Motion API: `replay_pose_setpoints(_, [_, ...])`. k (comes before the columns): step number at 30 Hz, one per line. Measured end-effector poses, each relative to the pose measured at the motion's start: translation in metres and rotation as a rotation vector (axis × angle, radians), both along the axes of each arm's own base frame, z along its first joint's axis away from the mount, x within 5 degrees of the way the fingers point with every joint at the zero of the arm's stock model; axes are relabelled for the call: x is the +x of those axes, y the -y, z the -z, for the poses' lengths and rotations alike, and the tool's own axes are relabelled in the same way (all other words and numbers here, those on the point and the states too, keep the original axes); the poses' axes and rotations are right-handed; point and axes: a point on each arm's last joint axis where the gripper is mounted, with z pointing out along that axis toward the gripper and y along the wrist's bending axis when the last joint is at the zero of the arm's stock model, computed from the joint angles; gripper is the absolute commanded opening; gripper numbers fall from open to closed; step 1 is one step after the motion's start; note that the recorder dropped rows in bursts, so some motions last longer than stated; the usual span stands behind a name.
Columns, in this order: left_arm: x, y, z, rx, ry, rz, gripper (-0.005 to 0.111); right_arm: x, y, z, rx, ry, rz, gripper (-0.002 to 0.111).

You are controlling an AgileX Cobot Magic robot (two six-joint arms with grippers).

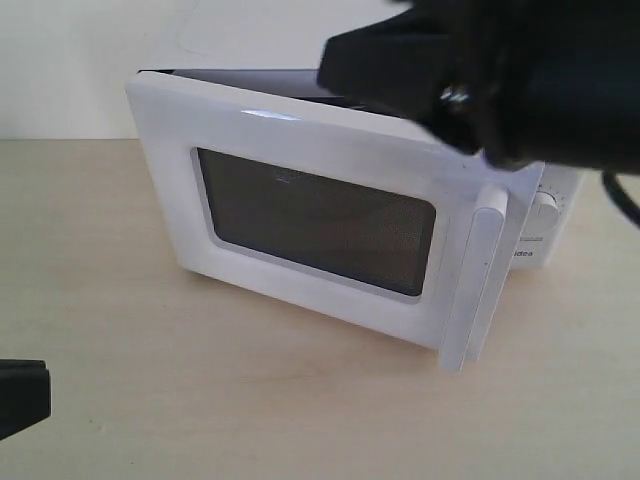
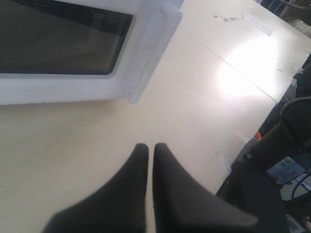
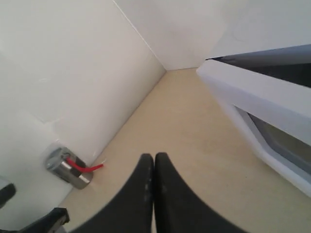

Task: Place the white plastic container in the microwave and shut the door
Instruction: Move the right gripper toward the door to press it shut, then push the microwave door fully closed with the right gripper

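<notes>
The microwave (image 1: 548, 212) stands at the back of the table, its dials just showing at the right. Its door (image 1: 310, 215) is swung partway out, dark window facing me, bar handle (image 1: 478, 285) at the right. The white plastic container is not visible in any view. My left gripper (image 2: 147, 147) is shut and empty, well above the bare table in front of the door (image 2: 63, 85) and handle (image 2: 153, 53). My right gripper (image 3: 154, 158) is also shut and empty, beside the door's edge (image 3: 252, 92). The right arm (image 1: 500, 80) hangs over the microwave's top right.
The white wall (image 3: 73, 73) meets the table behind the microwave, with a metal cylinder (image 3: 65, 167) carrying a red wire at its foot. Dark equipment and cables (image 2: 286, 170) lie beyond the table's edge. The left gripper's tip (image 1: 20, 398) shows at the exterior view's lower left.
</notes>
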Motion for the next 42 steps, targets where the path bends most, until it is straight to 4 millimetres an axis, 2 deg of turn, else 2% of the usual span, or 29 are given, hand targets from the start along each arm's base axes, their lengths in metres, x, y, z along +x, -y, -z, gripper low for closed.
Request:
replay_pose_setpoints(4, [-0.001,0.0,0.002,0.003,-0.009,0.007,0.004,-0.004,-0.032,0.017,-0.075,0.067,0.162,0.0])
replay_pose_setpoints(7, [-0.002,0.001,0.002,0.006,-0.016,0.016,0.004,-0.008,-0.048,0.033,-0.148,0.151,0.374,0.0])
replay_pose_setpoints(10, [-0.002,0.0,0.003,0.011,-0.014,0.016,0.004,-0.014,-0.06,0.05,-0.233,0.23,0.51,0.0])
replay_pose_setpoints(15, [-0.002,0.0,0.003,0.011,-0.015,0.017,0.004,-0.01,-0.069,0.087,-0.379,0.208,0.678,0.0])
replay_pose_setpoints(17, [-0.002,0.0,0.003,0.011,-0.015,0.017,0.004,-0.002,-0.07,0.1,-0.429,0.183,0.702,0.0])
replay_pose_setpoints(20, [-0.002,0.0,0.003,0.013,-0.014,0.017,0.004,0.023,-0.066,0.111,-0.444,0.11,0.705,0.0])
replay_pose_setpoints(24, [-0.002,0.0,0.003,0.013,-0.014,0.017,0.004,0.047,-0.05,0.113,-0.448,0.069,0.769,0.0])
replay_pose_setpoints(28, [-0.002,0.0,0.003,0.015,-0.013,0.017,0.004,0.07,-0.039,0.117,-0.456,0.023,0.753,0.0])
replay_pose_setpoints(31, [-0.002,0.0,0.003,0.015,-0.013,0.017,0.004,0.081,-0.029,0.117,-0.461,0.014,0.778,0.0])
replay_pose_setpoints(42, [-0.002,0.0,0.003,0.015,-0.013,0.017,0.004,0.104,-0.017,0.115,-0.466,0.018,0.798,0.0])
